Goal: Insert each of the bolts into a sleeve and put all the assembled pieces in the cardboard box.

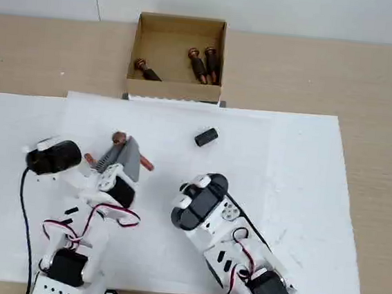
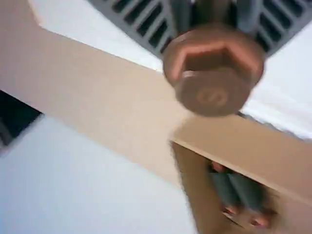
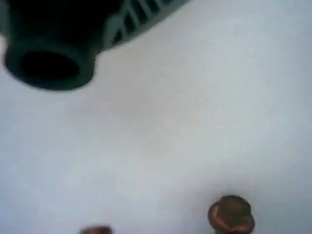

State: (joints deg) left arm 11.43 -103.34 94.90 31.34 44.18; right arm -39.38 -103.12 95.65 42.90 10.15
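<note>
Counting three pieces (image 1: 204, 64) in the box (image 1: 174, 89) at twelve o'clock, we judge the job mostly done; our left gripper (image 1: 122, 144) is clamped on a bolt (image 2: 212, 70); a sleeve (image 1: 207, 137) lies loose at the right arm's (image 1: 201, 200) twelve o'clock; that bolt awaits joining with the sleeve in our right gripper.

Nothing here can be read. The only mark is a faint raised sign on the flat head of the bolt (image 2: 213, 73), which sits between the fingers of the left gripper (image 1: 120, 152) — too blurred to make out.
</note>
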